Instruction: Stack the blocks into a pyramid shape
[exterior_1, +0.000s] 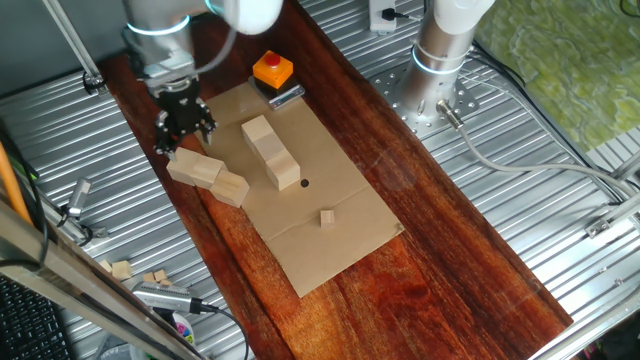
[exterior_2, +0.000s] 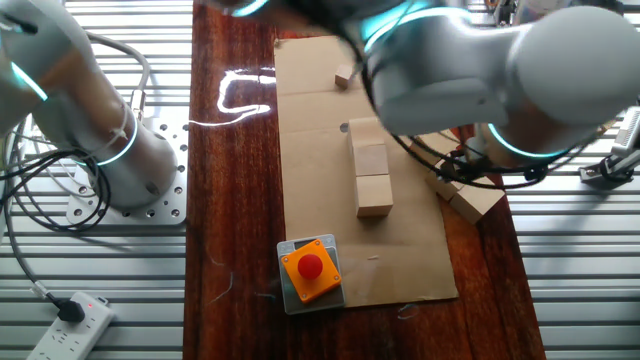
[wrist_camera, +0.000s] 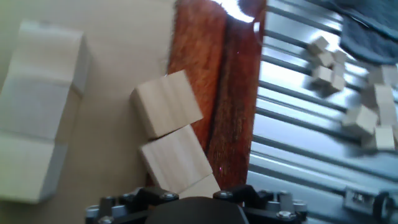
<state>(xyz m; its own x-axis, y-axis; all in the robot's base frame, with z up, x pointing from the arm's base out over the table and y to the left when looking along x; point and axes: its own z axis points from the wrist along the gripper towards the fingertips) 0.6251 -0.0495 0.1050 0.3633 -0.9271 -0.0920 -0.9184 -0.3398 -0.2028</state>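
Three pale wooden blocks (exterior_1: 271, 151) lie in a touching row on the cardboard; the row also shows in the other fixed view (exterior_2: 372, 176) and at the left of the hand view (wrist_camera: 40, 112). Three more blocks (exterior_1: 205, 175) lie in a crooked line at the cardboard's left edge, half on the wood strip, also in the hand view (wrist_camera: 166, 103). My gripper (exterior_1: 185, 138) hangs just above the far end of this line, and its fingers look spread and empty. In the hand view only the gripper's body shows. In the other fixed view my arm hides part of these blocks (exterior_2: 472, 199).
An orange block with a red button (exterior_1: 272, 68) stands at the cardboard's far end. A tiny wooden cube (exterior_1: 327, 217) lies near the front of the cardboard (exterior_1: 330, 250). Several small wooden pieces (wrist_camera: 367, 115) lie on the ribbed metal table. A second arm's base (exterior_1: 440, 60) stands at the right.
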